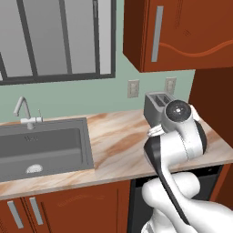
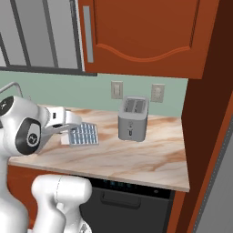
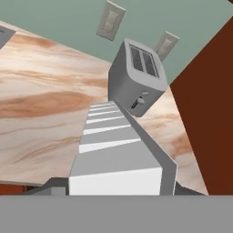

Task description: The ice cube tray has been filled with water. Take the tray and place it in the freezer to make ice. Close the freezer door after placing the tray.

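My gripper [image 2: 68,132] is shut on one short end of the ice cube tray [image 2: 84,134], a flat white tray with rows of small pale-blue cells. The tray hangs tilted a little above the marble counter [image 2: 136,157], left of the toaster. In the hand view the tray [image 3: 113,136] runs away from my gripper [image 3: 116,190] toward the toaster [image 3: 136,77]. In the left base view my own arm covers the tray. Part of the grey fridge-freezer shows at the right edge of the right base view.
A grey toaster [image 2: 132,118] stands at the back of the counter under a red wall cabinet [image 2: 141,32]. A sink [image 1: 43,148] with a faucet [image 1: 26,113] lies to the left. A black dishwasher [image 2: 123,200] sits under the counter. A tall red-brown panel [image 2: 205,113] bounds the right side.
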Tool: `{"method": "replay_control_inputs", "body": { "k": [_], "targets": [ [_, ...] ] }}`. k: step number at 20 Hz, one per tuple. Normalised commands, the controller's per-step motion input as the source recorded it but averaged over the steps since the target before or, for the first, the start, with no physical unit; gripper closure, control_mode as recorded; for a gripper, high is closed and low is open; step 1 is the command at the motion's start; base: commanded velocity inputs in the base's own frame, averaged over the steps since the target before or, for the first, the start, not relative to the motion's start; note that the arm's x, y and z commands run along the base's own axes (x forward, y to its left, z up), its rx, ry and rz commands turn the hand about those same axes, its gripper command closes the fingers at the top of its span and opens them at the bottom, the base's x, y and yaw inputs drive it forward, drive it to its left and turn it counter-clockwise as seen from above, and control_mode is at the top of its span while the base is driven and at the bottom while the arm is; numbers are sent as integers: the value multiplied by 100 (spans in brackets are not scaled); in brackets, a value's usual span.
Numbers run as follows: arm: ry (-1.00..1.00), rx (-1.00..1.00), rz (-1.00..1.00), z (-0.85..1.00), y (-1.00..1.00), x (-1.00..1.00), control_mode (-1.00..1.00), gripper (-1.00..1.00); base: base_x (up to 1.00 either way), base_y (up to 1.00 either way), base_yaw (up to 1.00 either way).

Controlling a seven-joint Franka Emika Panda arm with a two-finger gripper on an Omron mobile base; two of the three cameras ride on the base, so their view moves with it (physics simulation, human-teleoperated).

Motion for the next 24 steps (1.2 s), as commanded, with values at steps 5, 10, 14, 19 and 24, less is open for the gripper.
{"method": "replay_control_inputs", "body": {
  "k": [5,10,14,19,24],
  "targets": [
    [0,0,0,0,-24,-9,-100,100,0,0,0],
    [0,0,0,0,-17,-10,-100,100,0,0,0],
    [0,0,0,0,-1,-4,100,100,-26,-2,0],
    [0,0,0,0,0,0,100,100,-72,-1,0],
    [0,0,0,0,0,0,100,100,-93,0,1]
  ]
}}
